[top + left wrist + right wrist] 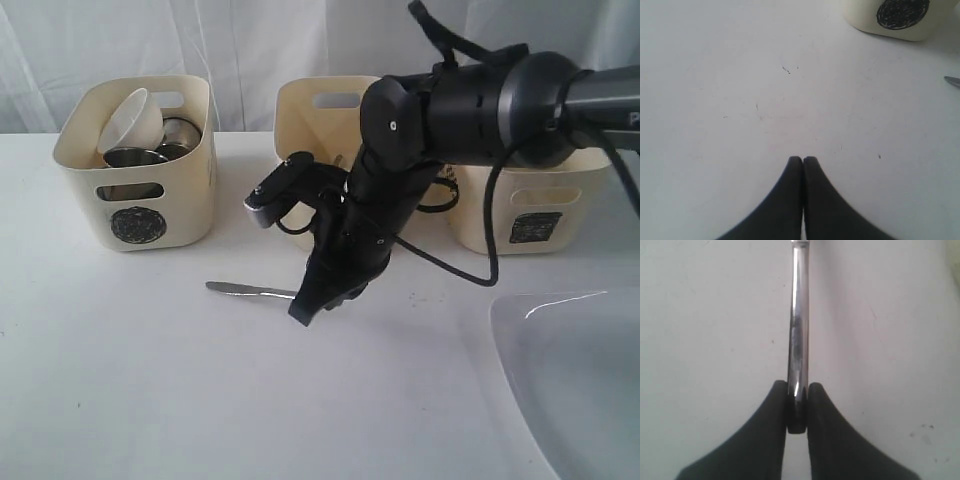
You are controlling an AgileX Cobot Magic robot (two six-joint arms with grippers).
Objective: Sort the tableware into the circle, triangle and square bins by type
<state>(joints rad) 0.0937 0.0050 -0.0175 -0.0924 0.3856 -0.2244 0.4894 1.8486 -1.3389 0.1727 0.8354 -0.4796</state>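
Observation:
My right gripper (305, 305) (797, 386) reaches across to the middle of the table and is shut on the handle of the steel knife (245, 290) (799, 315). The blade points left, low over the table. The circle bin (85, 170) at back left holds a small white bowl (135, 120), a steel bowl (135, 157) and a steel cup (182, 135). My arm partly hides the middle bin (300, 110), mark unseen. The square bin (530, 190) stands back right. My left gripper (803, 159) is shut and empty over bare table; the exterior view does not show it.
The large clear plastic tub stands at the front right corner. In the left wrist view the circle bin (860, 17) and the knife tip (952, 81) show at the edge. A black cable (490, 230) hangs from my right arm.

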